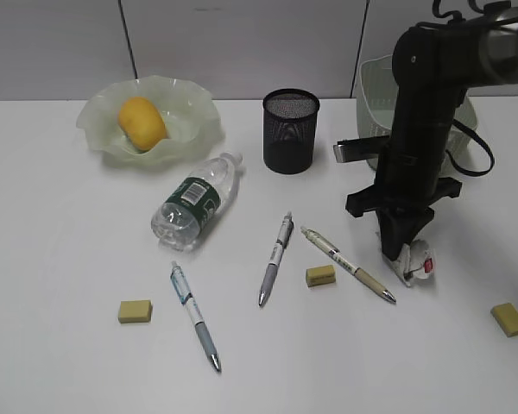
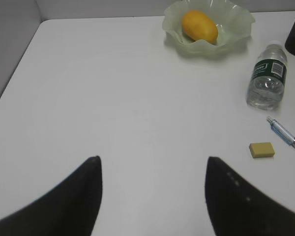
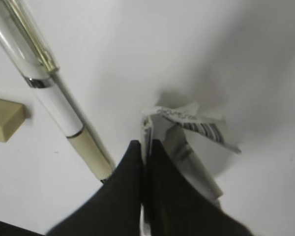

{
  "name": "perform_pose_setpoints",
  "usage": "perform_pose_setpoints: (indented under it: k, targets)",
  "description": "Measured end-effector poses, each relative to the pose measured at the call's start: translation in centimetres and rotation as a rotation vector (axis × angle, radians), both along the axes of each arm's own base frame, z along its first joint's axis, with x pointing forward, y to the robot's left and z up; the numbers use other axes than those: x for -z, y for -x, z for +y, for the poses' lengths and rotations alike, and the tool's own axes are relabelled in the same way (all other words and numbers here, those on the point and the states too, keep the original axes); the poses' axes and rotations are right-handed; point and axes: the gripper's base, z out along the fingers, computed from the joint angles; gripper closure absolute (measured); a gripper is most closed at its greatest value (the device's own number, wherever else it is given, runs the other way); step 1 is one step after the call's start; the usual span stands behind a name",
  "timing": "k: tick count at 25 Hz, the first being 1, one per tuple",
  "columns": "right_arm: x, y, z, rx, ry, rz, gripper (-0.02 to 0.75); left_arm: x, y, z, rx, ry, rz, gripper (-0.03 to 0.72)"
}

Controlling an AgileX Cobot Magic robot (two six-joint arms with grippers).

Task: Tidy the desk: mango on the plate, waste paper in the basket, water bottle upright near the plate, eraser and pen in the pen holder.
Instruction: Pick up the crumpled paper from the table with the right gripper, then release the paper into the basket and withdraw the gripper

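The yellow mango (image 1: 142, 122) lies in the pale green wavy plate (image 1: 198, 105) at the back left. In front of it the water bottle (image 1: 194, 203) lies on its side. The black mesh pen holder (image 1: 291, 131) stands at mid-back. My right gripper (image 1: 399, 257) points down at the desk, shut on the crumpled waste paper (image 1: 420, 266). In the right wrist view the fingertips (image 3: 146, 143) pinch a fold of the waste paper (image 3: 191, 123). My left gripper (image 2: 152, 160) hangs open over bare desk, with the mango (image 2: 200, 26) and bottle (image 2: 267, 81) far ahead.
The green basket (image 1: 375, 82) stands behind the right arm. Three pens (image 1: 194, 315) (image 1: 276, 257) (image 1: 345, 263) and three erasers (image 1: 135, 311) (image 1: 320, 275) (image 1: 508, 318) lie on the desk. One pen (image 3: 54, 103) lies just left of the right fingers.
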Motion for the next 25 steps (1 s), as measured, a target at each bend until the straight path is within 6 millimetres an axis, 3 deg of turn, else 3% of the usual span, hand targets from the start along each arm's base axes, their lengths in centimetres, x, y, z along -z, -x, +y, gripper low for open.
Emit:
perform_pose_setpoints:
  k: [6,15,21,25]
  targets:
    - [-2.0,-1.1,0.8,0.035,-0.059,-0.037,0.724,0.0,0.0,0.0,0.0,0.0,0.0,0.19]
    - [-10.7,-3.9,2.9,0.09,-0.263,-0.262,0.724,0.0,0.0,0.0,0.0,0.0,0.0,0.19]
    - [-14.7,-5.8,2.0,0.104,-0.201,-0.442,0.724,0.0,0.0,0.0,0.0,0.0,0.0,0.204]
    - [-15.7,-6.8,0.2,0.163,-0.183,-0.501,0.724,0.0,0.0,0.0,0.0,0.0,0.0,0.23]
